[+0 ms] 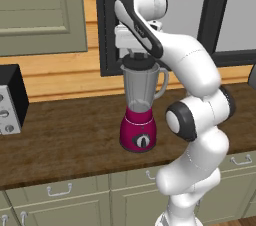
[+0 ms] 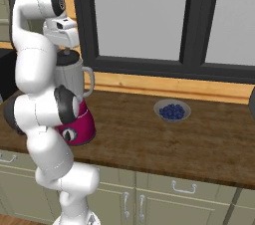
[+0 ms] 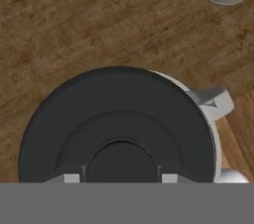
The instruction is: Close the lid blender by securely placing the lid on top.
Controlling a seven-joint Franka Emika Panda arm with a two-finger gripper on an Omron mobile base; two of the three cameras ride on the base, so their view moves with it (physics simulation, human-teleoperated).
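Blender [image 1: 138, 112]: I see it upright on the wooden tabletop [image 1: 65, 130], magenta base down and dial facing the cabinets, clear grey jar rising in front of the dark window frame [image 1: 106, 25]; from the right base camera my own arm covers part of the base.
Lid [image 3: 116, 124]: a black disc seen from directly above in the hand camera — it covers nearly the whole jar mouth, with only a pale sliver of rim and the handle showing past its right edge. From the left base camera it is a dark cap at the very top of the jar; I cannot tell whether it is fully seated.
Tool [image 1: 134, 56]: pointing straight down over the jar, right at the lid. Its fingers [image 3: 71, 178] flank the raised central knob of the lid, one each side; whether they actually pinch it I cannot tell.
Bowl of blueberries [image 2: 172, 111]: grey, on the tabletop well to the right of the blender.
Black-and-silver appliance [image 1: 10, 100]: at the far left edge of the tabletop — well apart from the blender.
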